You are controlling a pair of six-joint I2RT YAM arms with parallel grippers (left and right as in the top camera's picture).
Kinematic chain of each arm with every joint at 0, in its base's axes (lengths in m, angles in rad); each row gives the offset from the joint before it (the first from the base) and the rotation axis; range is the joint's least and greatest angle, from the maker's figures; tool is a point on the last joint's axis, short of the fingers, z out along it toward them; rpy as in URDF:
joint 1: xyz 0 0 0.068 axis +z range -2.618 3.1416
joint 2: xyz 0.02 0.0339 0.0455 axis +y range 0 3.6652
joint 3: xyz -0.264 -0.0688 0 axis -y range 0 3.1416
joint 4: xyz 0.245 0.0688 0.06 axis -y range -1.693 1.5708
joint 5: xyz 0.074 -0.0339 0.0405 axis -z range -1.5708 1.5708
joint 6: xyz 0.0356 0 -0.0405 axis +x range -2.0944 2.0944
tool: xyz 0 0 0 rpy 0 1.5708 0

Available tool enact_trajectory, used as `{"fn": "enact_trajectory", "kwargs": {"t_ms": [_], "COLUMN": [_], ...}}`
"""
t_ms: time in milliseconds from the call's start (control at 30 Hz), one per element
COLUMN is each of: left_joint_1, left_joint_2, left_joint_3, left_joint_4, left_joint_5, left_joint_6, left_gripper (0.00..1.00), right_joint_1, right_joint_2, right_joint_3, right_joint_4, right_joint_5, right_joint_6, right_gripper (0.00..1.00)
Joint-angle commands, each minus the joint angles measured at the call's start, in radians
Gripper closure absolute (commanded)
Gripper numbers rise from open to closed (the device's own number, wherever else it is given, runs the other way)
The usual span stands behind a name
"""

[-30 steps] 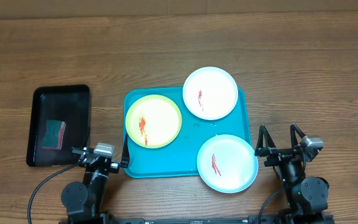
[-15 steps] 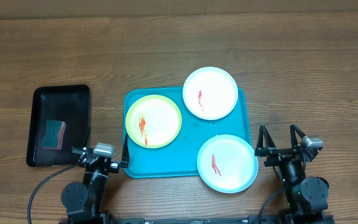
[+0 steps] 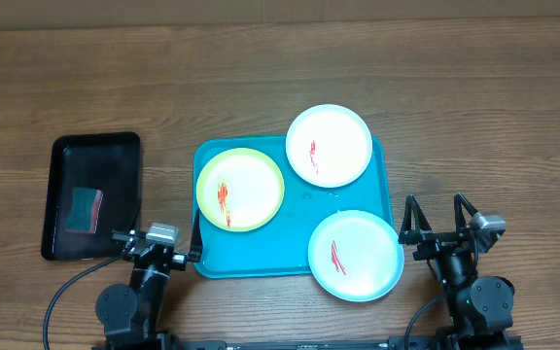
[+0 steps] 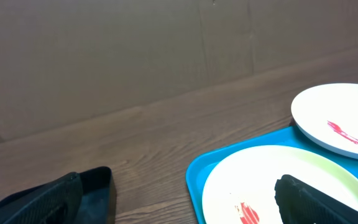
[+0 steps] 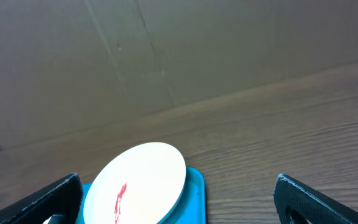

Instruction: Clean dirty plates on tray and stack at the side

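Three smeared plates (image 3: 240, 189) — one yellow-green, two white — sit uncleaned on the tray (image 3: 299, 209); left pincer (image 3: 157, 243) and right pincer (image 3: 436, 219) apart, empty; next, probably fetching the pad (image 3: 87, 208) from the black tray (image 3: 66, 156).

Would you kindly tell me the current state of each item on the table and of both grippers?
yellow-green plate: on the tray, red smear, dirty.
far white plate: red smear, overhanging the tray's far rim.
near white plate: red smear, overhanging the tray's near right corner.
tray: holds all three plates, none stacked.
black tray: holds a teal-and-red pad.
left gripper: open, empty.
right gripper: open, empty.
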Motion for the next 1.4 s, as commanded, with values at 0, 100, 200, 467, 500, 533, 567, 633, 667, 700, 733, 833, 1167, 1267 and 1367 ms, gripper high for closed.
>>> {"fn": "enact_trajectory", "kwargs": {"t_ms": [0, 100, 200, 467, 500, 533, 567, 633, 667, 700, 733, 833, 1167, 1267, 1367], "left_joint_1": [0.005, 0.005, 0.005, 0.005, 0.005, 0.005, 0.005, 0.005, 0.005, 0.005, 0.005, 0.005, 0.005, 0.005, 0.005], "left_joint_2": [-0.01, -0.01, -0.01, -0.01, -0.01, -0.01, -0.01, -0.009, -0.01, -0.01, -0.01, -0.01, -0.01, -0.01, -0.01], "left_joint_3": [-0.004, -0.004, -0.004, -0.004, -0.004, -0.004, -0.004, -0.004, -0.004, -0.004, -0.004, -0.004, -0.004, -0.004, -0.004], "left_joint_4": [0.0, 0.0, 0.0, 0.0, 0.0, 0.0, 0.0, 0.0, 0.0, 0.0, 0.0, 0.0, 0.0, 0.001, 0.0], "left_joint_5": [-0.013, -0.013, -0.013, -0.013, -0.013, -0.013, -0.013, -0.013, -0.013, -0.013, -0.013, -0.013, -0.013, -0.013, -0.009], "left_joint_6": [-0.014, -0.014, -0.014, -0.014, -0.014, -0.014, -0.014, -0.014, -0.014, -0.014, -0.014, -0.014, -0.014, -0.014, -0.015], "left_gripper": [0.0, 0.0, 0.0, 0.0, 0.0, 0.0, 0.0, 0.0, 0.0, 0.0, 0.0, 0.0, 0.0, 0.0, 0.0], "right_joint_1": [0.004, 0.004, 0.004, 0.004, 0.004, 0.004, 0.004, 0.004, 0.004, 0.004, 0.004, 0.004, 0.004, 0.004, 0.004], "right_joint_2": [-0.008, -0.008, -0.008, -0.008, -0.008, -0.008, -0.008, -0.008, -0.008, -0.008, -0.008, -0.008, -0.008, -0.008, -0.008], "right_joint_3": [-0.01, -0.01, -0.01, -0.01, -0.01, -0.01, -0.01, -0.01, -0.01, -0.01, -0.01, -0.01, -0.01, -0.01, -0.01], "right_joint_4": [0.003, 0.003, 0.003, 0.003, 0.004, 0.003, 0.003, 0.003, 0.003, 0.004, 0.004, 0.004, 0.008, 0.007, 0.007], "right_joint_5": [0.006, 0.006, 0.006, 0.006, 0.006, 0.006, 0.006, 0.006, 0.006, 0.006, 0.006, 0.006, 0.039, 0.039, 0.035], "right_joint_6": [0.0, 0.0, 0.0, 0.0, 0.0, 0.0, 0.0, 0.0, 0.0, 0.0, 0.0, 0.0, 0.0, 0.0, 0.0], "right_gripper": [0.0, 0.0, 0.0, 0.0, 0.0, 0.0, 0.0, 0.0, 0.0, 0.0, 0.0, 0.0, 0.0, 0.0, 0.0]}}
